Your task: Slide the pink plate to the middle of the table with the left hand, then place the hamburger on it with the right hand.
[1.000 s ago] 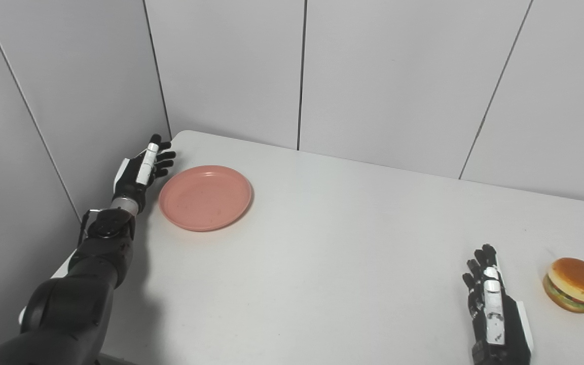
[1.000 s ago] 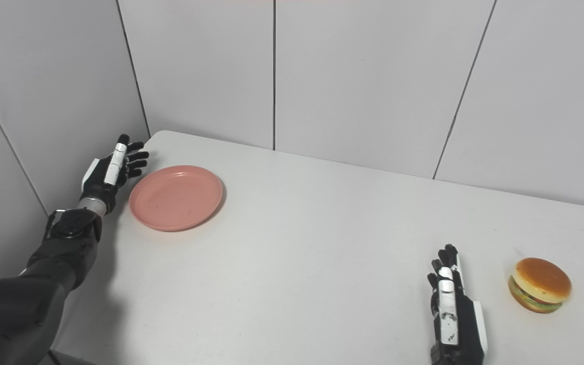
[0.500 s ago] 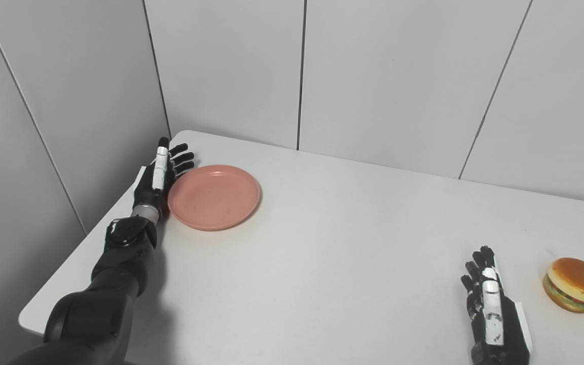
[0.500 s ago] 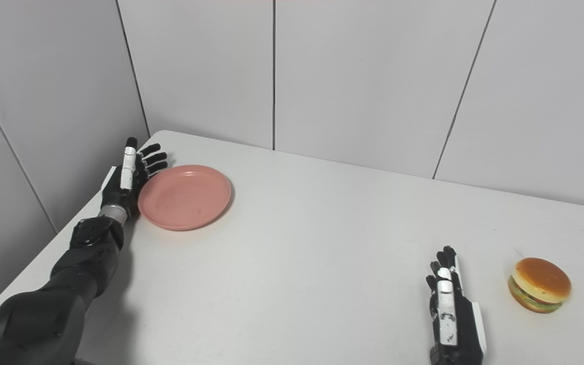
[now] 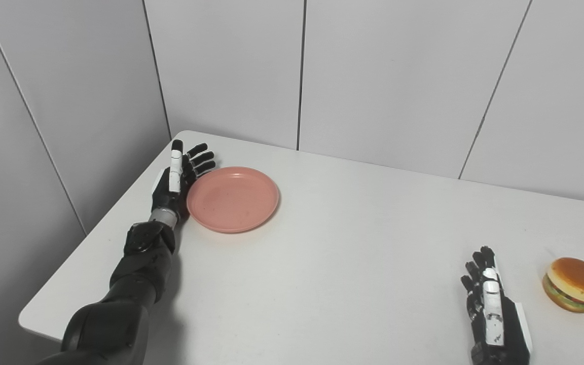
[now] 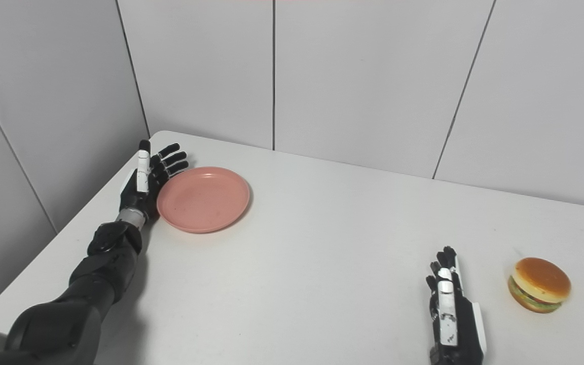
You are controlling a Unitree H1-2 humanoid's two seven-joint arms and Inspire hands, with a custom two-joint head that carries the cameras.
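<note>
White rectangular table (image 5: 332, 243) set into a corner of pale grey panelled walls (image 5: 398, 76).

Round, shallow pink plastic plate (image 5: 233, 198) lying flat in the far left part of the table, near the corner and well short of the middle. Nothing in the plate.

Toy hamburger with tan bun, green lettuce and red layer (image 5: 575, 285) resting on the table at the near right, well apart from the plate.

Black-and-white left hand (image 5: 175, 180) standing on edge just beside the plate's left rim, palm turned toward the plate, fingers (image 5: 202, 157) extended and spread, closed on nothing. Apparently touching the rim, though contact not clearly resolved from these views. Black forearm stretched across the table's left side.

Black-and-white right hand (image 6: 451, 309) low over the table at the near right, thumb side up, palm facing left, fingers straight and pointing away, holding nothing. Positioned near the hamburger's left side, with a clear gap between.
</note>
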